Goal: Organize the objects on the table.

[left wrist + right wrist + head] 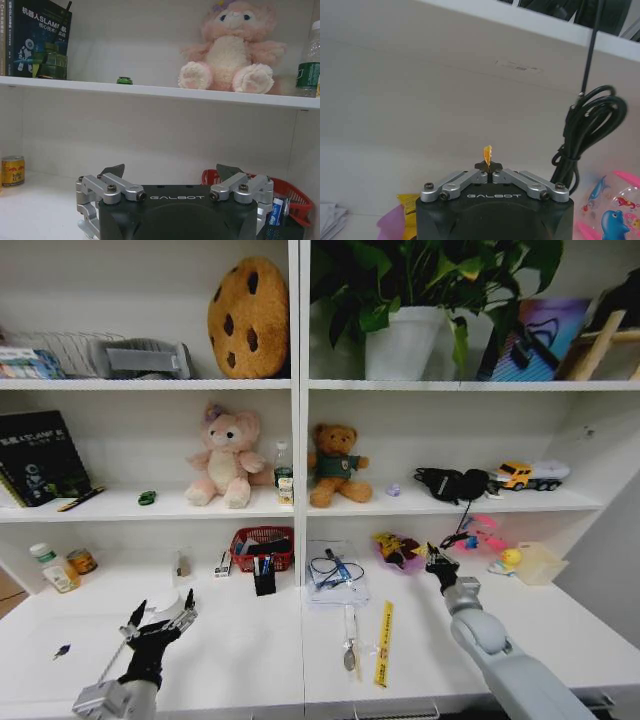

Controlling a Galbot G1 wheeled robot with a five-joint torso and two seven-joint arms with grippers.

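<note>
On the white table (pixel 230 660) lie a yellow ruler (pixel 384 642), a metal spoon (pixel 349 648), a clear pouch with a blue cord (pixel 335 578) and a small dark item (pixel 62 650). My left gripper (pixel 160 615) hovers open over the table's left part, empty; its wrist view shows the fingers (pixel 112 171) spread, facing the shelf wall. My right gripper (pixel 437 562) sits at the back right beside a purple and yellow packet (pixel 398 548). It (pixel 488 167) is shut on a small orange scrap (pixel 487 152). A yellow toy car (pixel 148 497) (pixel 124 80) stands on the shelf above.
A red mesh basket (pixel 263 547) and black pen holder (pixel 264 577) stand at the back middle. A can (pixel 82 560) and bottle (pixel 55 568) are back left. A black cable (pixel 590 125), pink toy (pixel 485 530) and clear box (pixel 540 563) crowd the right. Plush toys sit on the shelf.
</note>
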